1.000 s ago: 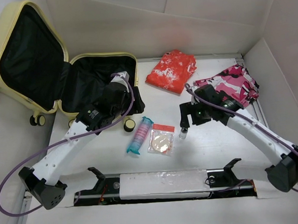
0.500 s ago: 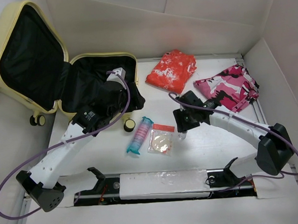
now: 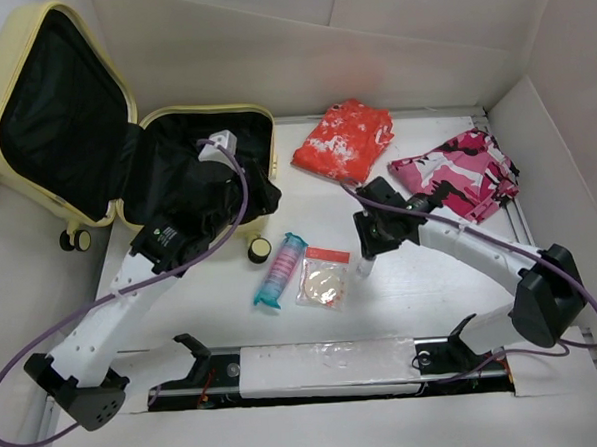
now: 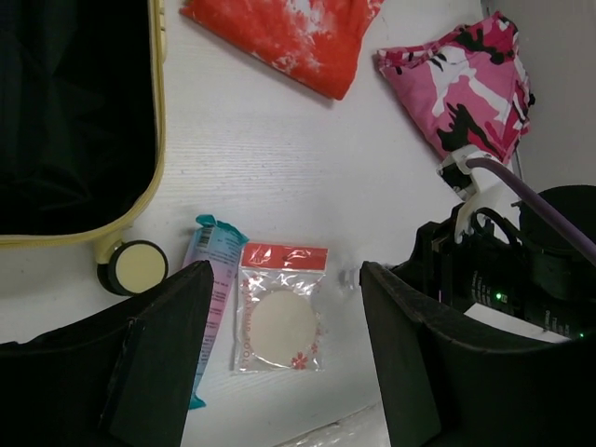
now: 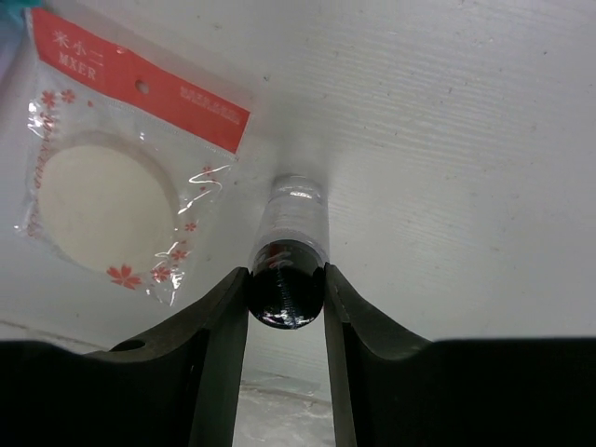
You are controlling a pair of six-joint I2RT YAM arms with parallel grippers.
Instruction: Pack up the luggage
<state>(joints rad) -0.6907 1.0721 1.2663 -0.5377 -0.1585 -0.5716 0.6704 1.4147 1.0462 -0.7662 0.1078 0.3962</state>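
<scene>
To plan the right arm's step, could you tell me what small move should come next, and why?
Probably lift straight up: the right gripper pinches the small bottle by its black cap, upright beside the pad packet; the luggage lies open.

The clear packet (image 5: pixel 121 168) has a red header strip printed in white with "MXER" under a line of Chinese characters. The header's smaller print and the wording on the blue tube (image 4: pixel 220 261) are too small to read.

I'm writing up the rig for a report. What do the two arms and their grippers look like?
The left arm and right arm have white links with black joints and bases. A purple cable runs along each. The left gripper and right gripper have matte black, flat, wedge-like fingers.
</scene>
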